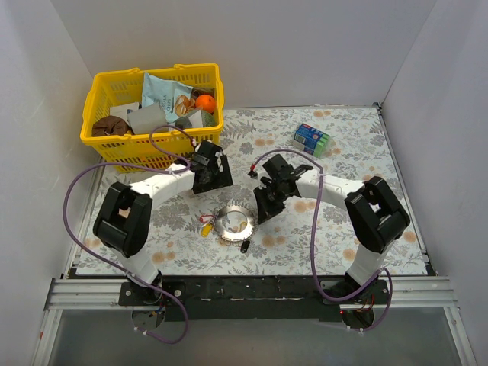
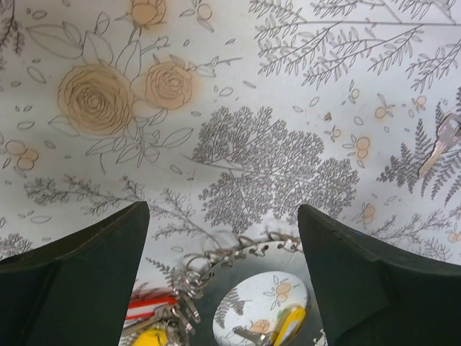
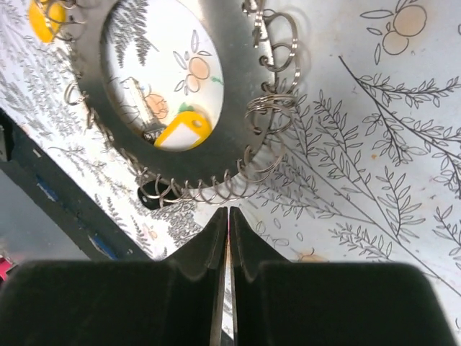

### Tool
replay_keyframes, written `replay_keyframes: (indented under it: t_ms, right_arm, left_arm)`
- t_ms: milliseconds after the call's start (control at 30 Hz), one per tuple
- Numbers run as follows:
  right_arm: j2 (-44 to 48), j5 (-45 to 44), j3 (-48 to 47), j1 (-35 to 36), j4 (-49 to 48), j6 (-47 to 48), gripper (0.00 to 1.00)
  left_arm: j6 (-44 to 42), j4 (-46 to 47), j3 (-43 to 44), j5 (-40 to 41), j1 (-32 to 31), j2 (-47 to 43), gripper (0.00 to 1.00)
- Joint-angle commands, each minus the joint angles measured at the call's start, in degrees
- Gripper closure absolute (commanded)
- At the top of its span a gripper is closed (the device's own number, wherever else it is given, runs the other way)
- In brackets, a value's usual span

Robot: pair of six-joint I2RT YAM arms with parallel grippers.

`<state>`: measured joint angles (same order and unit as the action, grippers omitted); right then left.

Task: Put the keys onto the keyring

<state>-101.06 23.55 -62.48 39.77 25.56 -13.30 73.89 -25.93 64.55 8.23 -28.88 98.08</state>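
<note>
Left gripper [image 2: 223, 216]: jaws wide apart, nothing held between them; the keyring and printed cloth [image 2: 238, 108] show in the gap.
Right gripper [image 3: 227, 213]: jaws pressed together to a thin slit; nothing can be seen held between them.
Keyring [image 3: 241, 94]: one, flat on the cloth. It lies just beyond the right gripper's closed tips. In the left wrist view it sits low in the gap between the two fingers [image 2: 79, 288].
Small split rings [image 3: 270, 108]: many, strung along the keyring's outer edge; too tangled to count.
Yellow-headed key [image 3: 184, 130]: one, lying inside the keyring's hole, straight ahead of the right tips.
Second yellow head [image 3: 43, 18]: one, outside the hoop on its far-left side from the right jaws.
Dark key [image 1: 245, 245]: one, at the hoop's edge nearest the right jaws; it may be tucked partly under the rim.
Silver key [image 2: 441, 144]: one, alone on the cloth, well outside the left gripper's right-hand finger.
Red-and-white striped piece [image 2: 151, 306]: one, by the left-hand finger; what it is cannot be told.
Yellow basket [image 1: 99, 141]: one, beyond the left jaws.
Blue-green packet [image 1: 311, 139]: one, beyond the right jaws.
</note>
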Motion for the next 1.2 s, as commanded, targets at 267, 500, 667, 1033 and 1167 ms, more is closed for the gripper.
replay_keyframes:
  t_ms: [267, 500, 667, 1033, 1167]
  right_arm:
    - [1.1, 0.4, -10.1, -3.7, 2.3, 2.1, 0.85]
    - [-3.8, 3.2, -11.7, -7.7, 1.8, 3.1, 0.85]
    - [-6.0, 5.0, -10.7, -7.8, 0.6, 2.6, 0.85]
    - [-9.2, 8.2, -7.5, -7.7, -2.2, 1.0, 0.85]
    - [-9.6, 8.7, -5.6, -7.6, -2.9, 0.6, 0.85]
  left_arm:
    - [2.9, -3.2, -8.4, -3.3, 0.1, -11.4, 0.18]
    - [7.7, -3.6, -15.1, -12.0, -0.2, -18.5, 0.31]
    - [10.9, -3.7, -19.2, -15.8, -0.6, -21.5, 0.35]
    - [14.8, -1.4, -24.7, -20.1, -0.8, -21.5, 0.37]
    - [14.9, -0.3, -24.2, -21.3, -0.8, -18.7, 0.37]
